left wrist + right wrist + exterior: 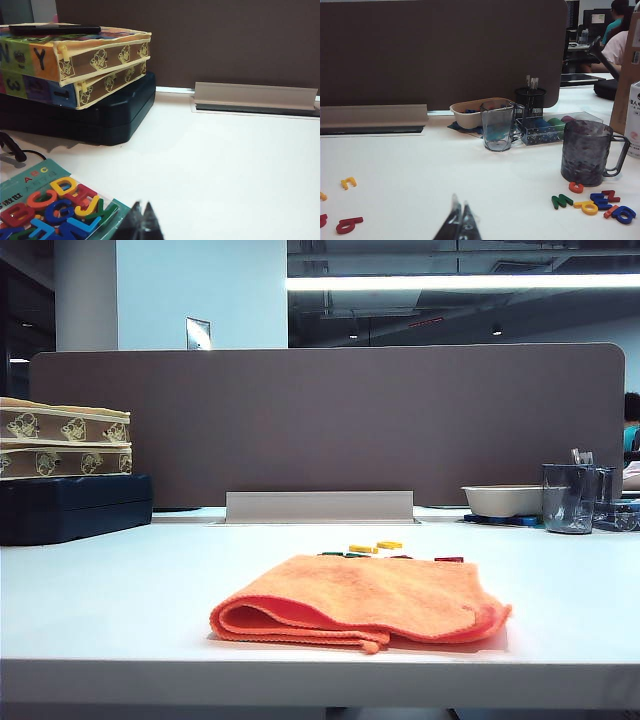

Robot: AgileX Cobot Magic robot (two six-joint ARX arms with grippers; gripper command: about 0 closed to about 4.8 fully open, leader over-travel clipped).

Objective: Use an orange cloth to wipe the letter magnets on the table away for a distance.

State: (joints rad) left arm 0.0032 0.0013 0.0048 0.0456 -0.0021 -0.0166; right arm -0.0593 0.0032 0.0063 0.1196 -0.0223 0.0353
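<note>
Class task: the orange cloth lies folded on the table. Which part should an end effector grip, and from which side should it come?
Probably the near edge of the cloth, from above: the layers there curl up off the table, giving a thick lip to pinch. The magnets sit just behind it. Both shut end effectors, left and right, are away from it.

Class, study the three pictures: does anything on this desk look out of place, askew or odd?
Mildly. The orange cloth lies loosely folded, its hem uneven, near the front edge of the table, with the letter magnets scattered just behind it. More loose letters lie beside a dark mug. Nothing looks spilled or damaged. Both the left gripper and right gripper are shut, touching nothing.
</note>
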